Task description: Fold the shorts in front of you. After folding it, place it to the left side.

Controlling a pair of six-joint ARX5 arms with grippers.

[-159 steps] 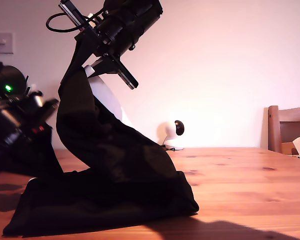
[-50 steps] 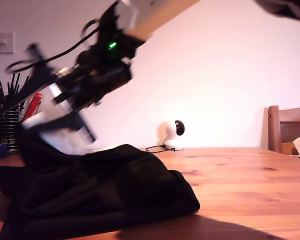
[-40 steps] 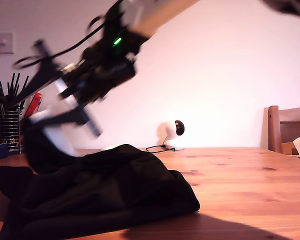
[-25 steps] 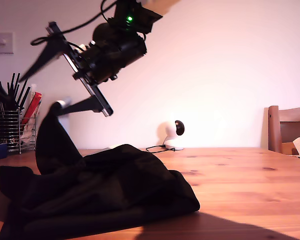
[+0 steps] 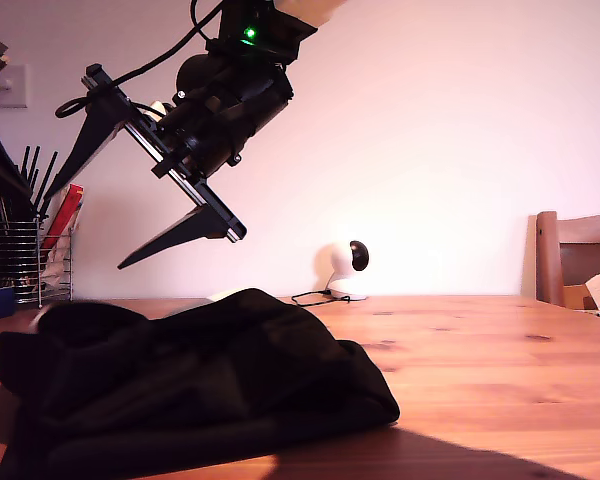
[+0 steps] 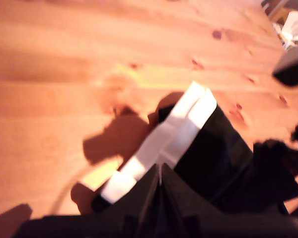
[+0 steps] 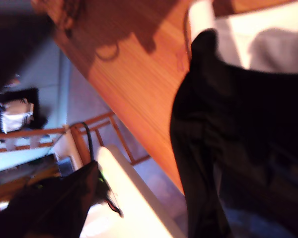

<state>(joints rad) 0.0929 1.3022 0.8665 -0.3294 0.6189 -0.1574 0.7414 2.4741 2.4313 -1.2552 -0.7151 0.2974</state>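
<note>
Starting in the exterior view: a wire holder [image 5: 20, 265] stands at nine o'clock, with dark sticks and something red poking out of it. The shorts [image 5: 200, 380] sit in a crumpled black heap on the wooden table [image 5: 500, 380], from about seven o'clock in toward the centre. Above them, at eleven o'clock, an arm's gripper [image 5: 83, 230] hangs with its jaws spread wide and nothing between them. Which arm it is, the wrist views don't tell. A small round white device [image 5: 340, 268] with a cable sits far back on the table near the centre. A wooden chair [image 5: 575, 260] is at three o'clock, with a pale plain wall behind it all. Over to the first wrist view: my first gripper [image 6: 160, 198] shows two dark fingers [image 6: 144, 208] close together, but whether they pinch anything I cannot tell. Just past them the shorts [image 6: 223, 163] lie touching a white strip [image 6: 174, 134] on the table [image 6: 64, 64]. Second wrist view, very blurred: the shorts [image 7: 248, 148] lie over the table [image 7: 139, 84] edge. My second gripper's state I cannot tell.
</note>
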